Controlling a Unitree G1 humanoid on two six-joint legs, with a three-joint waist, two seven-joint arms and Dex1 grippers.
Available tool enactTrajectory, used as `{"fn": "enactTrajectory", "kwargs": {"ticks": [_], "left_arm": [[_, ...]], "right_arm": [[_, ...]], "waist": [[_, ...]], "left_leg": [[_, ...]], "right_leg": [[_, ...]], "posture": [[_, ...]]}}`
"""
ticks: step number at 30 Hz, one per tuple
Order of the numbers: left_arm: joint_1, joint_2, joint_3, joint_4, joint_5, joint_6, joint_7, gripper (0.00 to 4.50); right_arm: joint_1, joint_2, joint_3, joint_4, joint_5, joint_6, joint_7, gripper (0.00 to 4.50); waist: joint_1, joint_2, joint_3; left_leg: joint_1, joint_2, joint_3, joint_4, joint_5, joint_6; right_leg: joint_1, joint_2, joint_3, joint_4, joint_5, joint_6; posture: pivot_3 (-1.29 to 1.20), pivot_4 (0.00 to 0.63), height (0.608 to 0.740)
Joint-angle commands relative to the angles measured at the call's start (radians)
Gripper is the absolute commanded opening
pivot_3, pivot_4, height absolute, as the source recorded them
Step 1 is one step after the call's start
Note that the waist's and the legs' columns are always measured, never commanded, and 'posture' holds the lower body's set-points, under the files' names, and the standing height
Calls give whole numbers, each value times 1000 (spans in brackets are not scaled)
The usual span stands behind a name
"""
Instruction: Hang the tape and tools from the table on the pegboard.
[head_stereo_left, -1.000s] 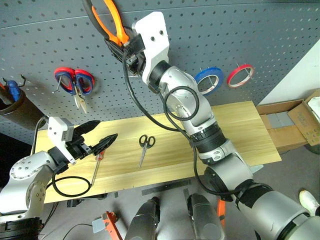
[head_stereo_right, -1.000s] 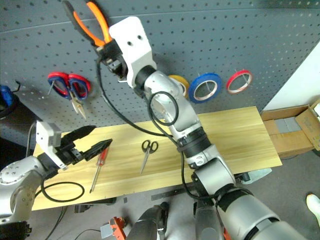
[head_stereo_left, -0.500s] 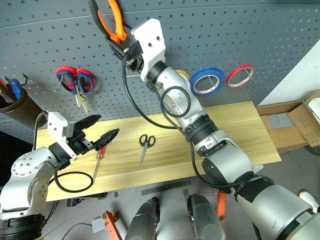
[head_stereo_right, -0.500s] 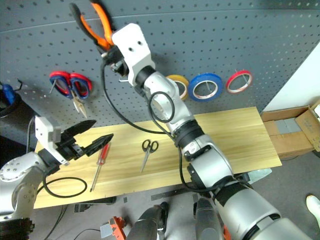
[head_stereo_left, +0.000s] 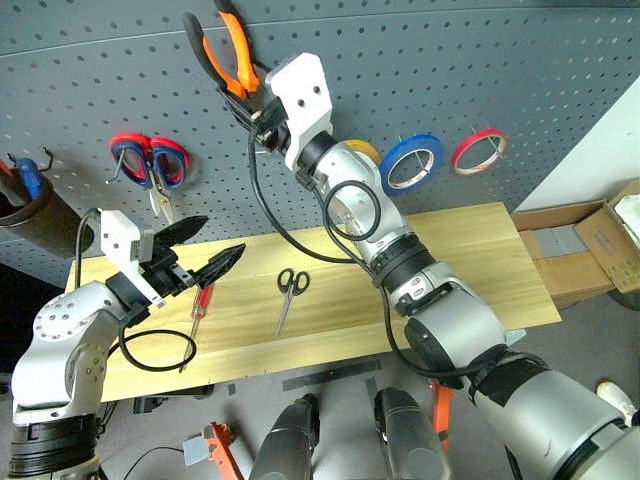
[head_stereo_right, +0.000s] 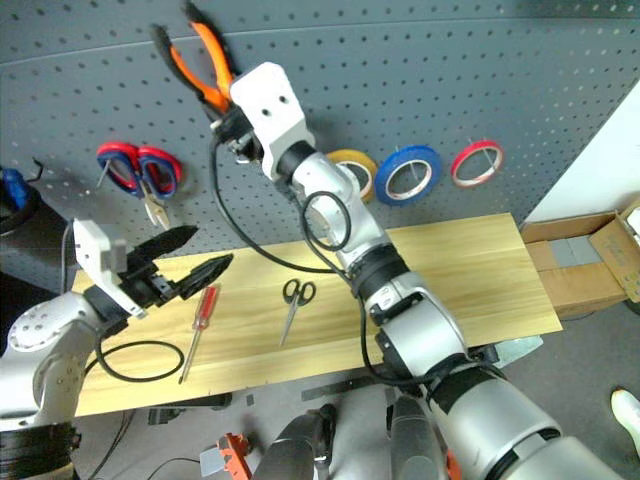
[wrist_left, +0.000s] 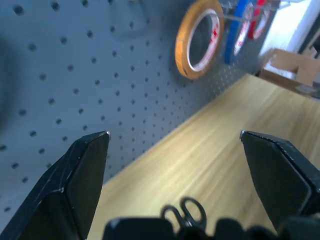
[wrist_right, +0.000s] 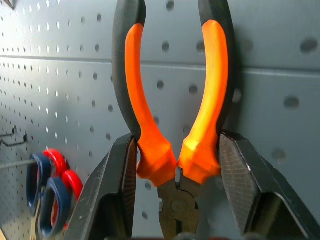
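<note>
Lowered slightly against the pegboard (head_stereo_left: 520, 60) at upper left, the pliers (head_stereo_left: 222, 48) are kept clamped handles-up in the right gripper (wrist_right: 176, 172) for hooking, while the left gripper (head_stereo_left: 205, 250) is held spread wide above the screwdriver (head_stereo_left: 197, 312).

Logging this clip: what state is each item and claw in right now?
pliers: gripped by the right claw, handles up against the pegboard
blue tape: hanging on the pegboard
screwdriver: lying on the table
black scissors: lying on the table, closed
left claw: open, empty, above the table
</note>
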Motion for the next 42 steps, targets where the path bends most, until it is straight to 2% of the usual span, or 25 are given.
{"fn": "enactTrajectory", "kwargs": {"ticks": [1, 15, 21, 23, 28, 32, 37, 42], "left_arm": [[-6, 1, 45, -33, -41, 7, 13, 4500], [-9, 18, 55, -63, -57, 19, 25, 4500], [-12, 14, 40, -54, -46, 15, 23, 4500], [-12, 12, 34, -52, -39, 15, 26, 4500], [-11, 1, 21, -53, -9, 12, 55, 4500], [12, 2, 16, -75, 0, 31, 82, 4500], [43, -13, -3, -78, 54, 15, 134, 4500], [79, -4, -85, -99, 128, 46, 152, 4500]], "right_arm": [[24, 57, 7, -74, -12, 1, -6, 2006], [93, 53, 27, -143, -19, 49, 12, 2005], [116, 44, 37, -170, -23, 85, 6, 4019], [121, 39, 43, -182, -30, 98, 3, 4491], [151, 9, 57, -317, -23, 206, 29, 4491], [219, -54, 38, -615, 47, 447, 83, 4491], [286, -178, -39, -959, 238, 763, 167, 4491], [348, -298, -129, -1143, 428, 984, 219, 4491]], "waist": [[-1, 0, 0], [0, 0, 0], [0, 0, 0], [0, 0, 0], [0, 0, 0], [1, 0, 2], [8, -1, 5], [7, -1, 8]], "left_leg": [[0, 0, 0, 0, 0, 0], [0, 0, 0, 0, 0, 0], [0, 0, 0, 0, 0, 0], [0, 0, 0, 0, 0, 0], [0, 1, 0, 0, 0, 0], [0, 1, 0, 0, -1, -1], [-1, 1, -1, 0, -1, 0], [-1, 1, 0, -1, -1, 0]], "right_leg": [[0, 0, 0, 0, 0, 0], [0, 0, 0, 0, 0, 0], [0, 0, 0, 0, 0, 0], [0, 0, 0, 0, 0, 0], [0, 0, 0, 0, 0, 0], [0, 0, 0, -1, 0, 0], [0, 0, 0, -2, 0, 0], [0, 0, 0, -2, 0, 0]], "posture": [[-52, 332, 740], [-46, 337, 740], [-54, 341, 740], [-59, 343, 740], [-56, 346, 740], [-56, 353, 740], [-69, 358, 740], [-82, 365, 740]]}}
